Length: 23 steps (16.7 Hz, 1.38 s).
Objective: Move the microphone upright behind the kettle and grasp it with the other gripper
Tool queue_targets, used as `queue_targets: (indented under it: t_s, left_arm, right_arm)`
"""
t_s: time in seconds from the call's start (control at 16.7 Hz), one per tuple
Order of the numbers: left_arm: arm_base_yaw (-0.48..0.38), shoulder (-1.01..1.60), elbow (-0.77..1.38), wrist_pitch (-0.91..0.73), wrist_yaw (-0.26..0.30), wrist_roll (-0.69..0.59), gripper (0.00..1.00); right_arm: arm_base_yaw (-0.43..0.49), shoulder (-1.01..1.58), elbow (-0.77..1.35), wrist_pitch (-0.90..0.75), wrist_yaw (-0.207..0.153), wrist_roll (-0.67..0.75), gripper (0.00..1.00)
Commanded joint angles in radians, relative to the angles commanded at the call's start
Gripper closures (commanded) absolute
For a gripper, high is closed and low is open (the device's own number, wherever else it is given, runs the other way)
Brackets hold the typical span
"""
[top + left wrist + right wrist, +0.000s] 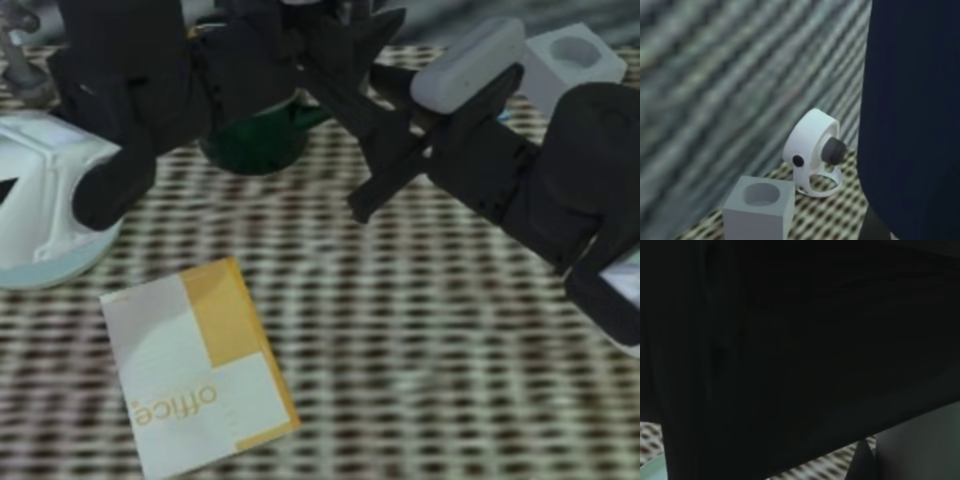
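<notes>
The microphone's dark blue foam head fills one side of the left wrist view, very close to the camera; its grey handle is hidden. My left gripper reaches across the back of the table, just behind the kettle, and appears shut on the microphone, which the top view hides among the dark arms. The dark green kettle shows only partly under the left arm. My right gripper comes in from the right and sits close against the left gripper. The right wrist view is dark.
An "office" book lies at the front left. A pale blue plate lies at the left edge, partly under the left arm. A grey block with a round hole and a small white fan-like device stand at the back right.
</notes>
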Motion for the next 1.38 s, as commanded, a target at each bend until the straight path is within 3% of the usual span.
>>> queue_targets:
  t_s: [0.42,1.02,1.38]
  left_arm:
    - [0.000,0.000,0.000,0.000,0.000,0.000,1.00]
    - [0.002,-0.001,-0.001,0.000,0.002,0.001,1.00]
    - [0.111,-0.057,-0.053,-0.008,0.093,0.000,1.00]
  right_arm:
    - [0.000,0.000,0.000,0.000,0.000,0.000,0.02]
    - [-0.001,-0.003,-0.003,-0.001,-0.001,0.000,0.00]
    - [-0.027,-0.190,-0.173,-0.022,-0.030,0.000,0.00]
